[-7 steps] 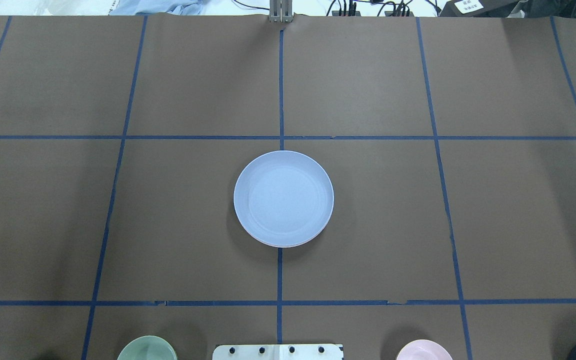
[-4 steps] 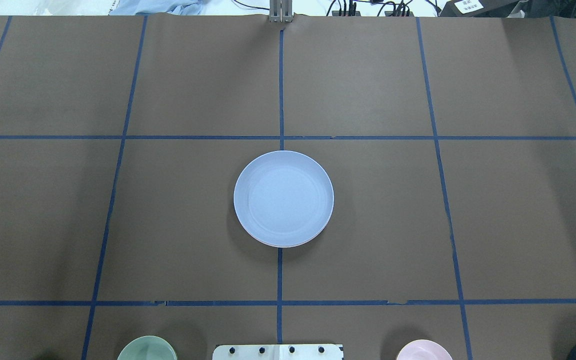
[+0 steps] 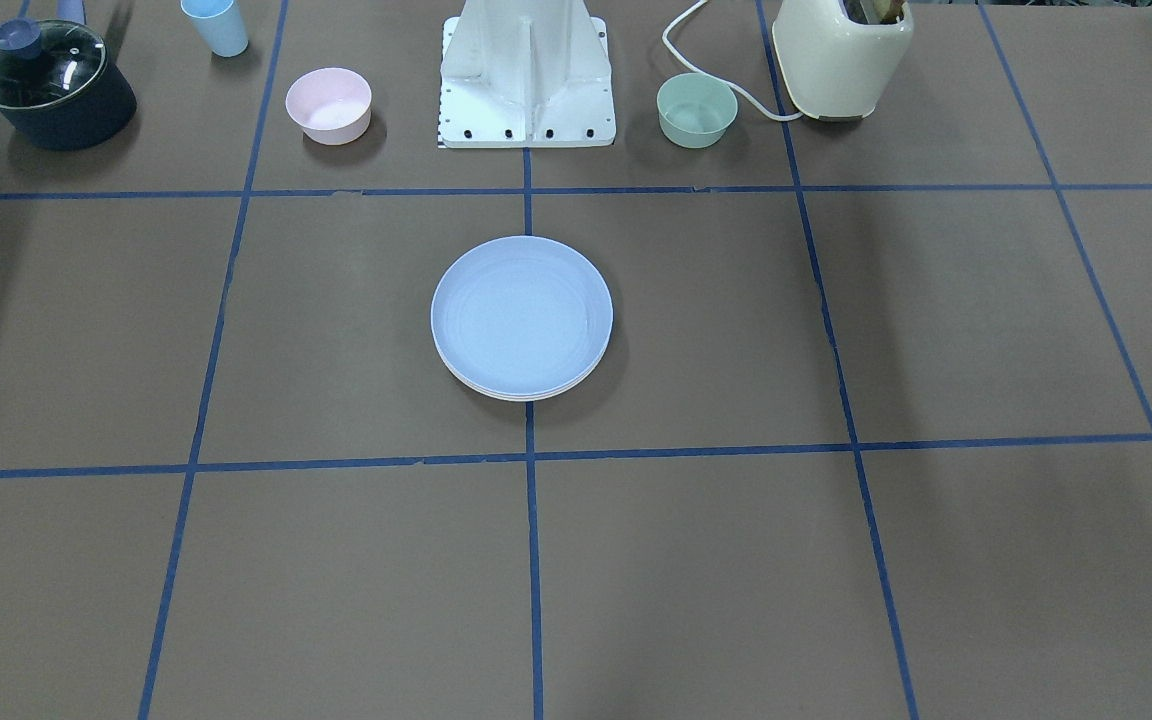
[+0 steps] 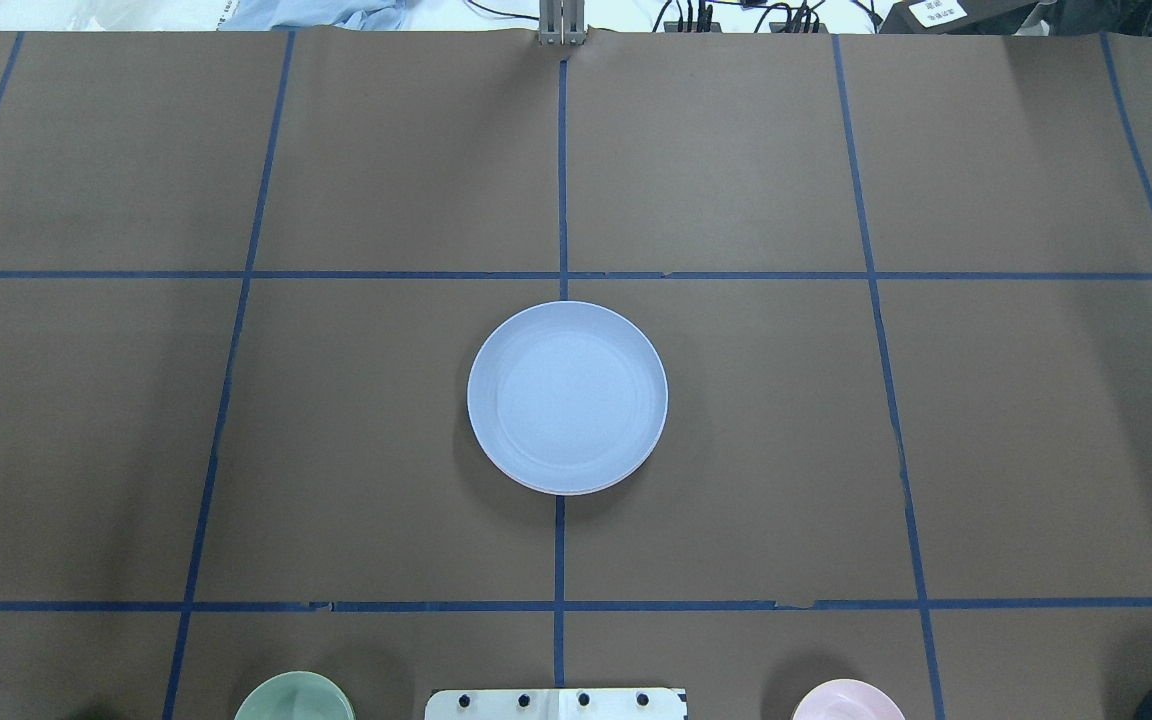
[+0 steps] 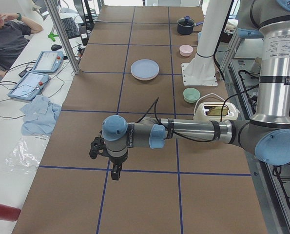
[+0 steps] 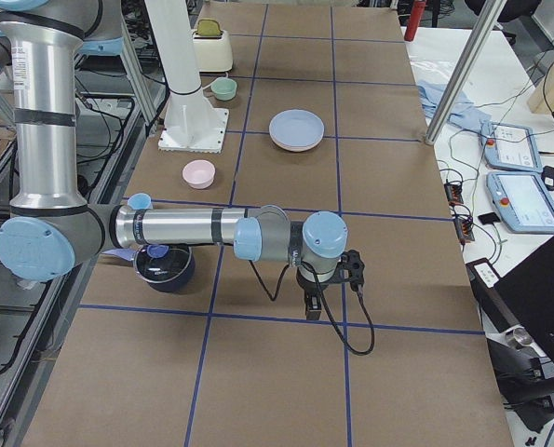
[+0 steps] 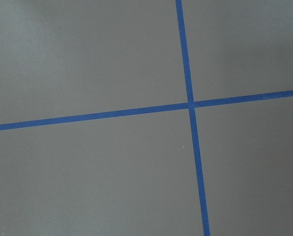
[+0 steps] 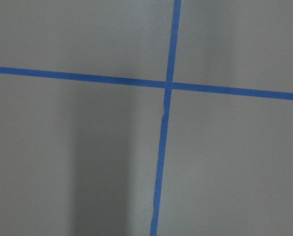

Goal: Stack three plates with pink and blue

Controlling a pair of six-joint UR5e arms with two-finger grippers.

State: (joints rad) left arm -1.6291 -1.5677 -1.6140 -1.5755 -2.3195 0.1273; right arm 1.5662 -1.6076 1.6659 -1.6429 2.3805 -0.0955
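The plates (image 4: 567,397) sit stacked at the middle of the tabletop (image 4: 736,450). A blue one is on top, and pale rims peek out beneath it on the side away from the robot. The stack lies across the centre line of blue tape (image 4: 559,550), with its far rim just short of a crossing. Along the robot's edge stands the white base (image 3: 528,75). Beside it on the robot's right is a pink bowl (image 3: 328,104). Farther that way are a blue cup (image 3: 215,25) and a dark pot (image 3: 51,85) with a glass lid. On the robot's left of the base is a green bowl (image 3: 697,110), then a cream toaster (image 3: 842,55) whose white cord (image 3: 706,60) curls past the bowl. All of these are well apart from the plates. The left arm (image 5: 188,130) reaches out low over the tabletop's left end, its jaws pointing down above a tape crossing, far from the stack. The right arm (image 6: 179,226) does the same at the right end, passing over the pot. Both sets of jaws show only in the side views, so I cannot tell whether they are wide or narrow. Each wrist view shows only bare tabletop and crossed tape. Past the far edge sit an operator (image 5: 8,34), two tablets (image 5: 37,73) and a blue cloth (image 5: 37,114).
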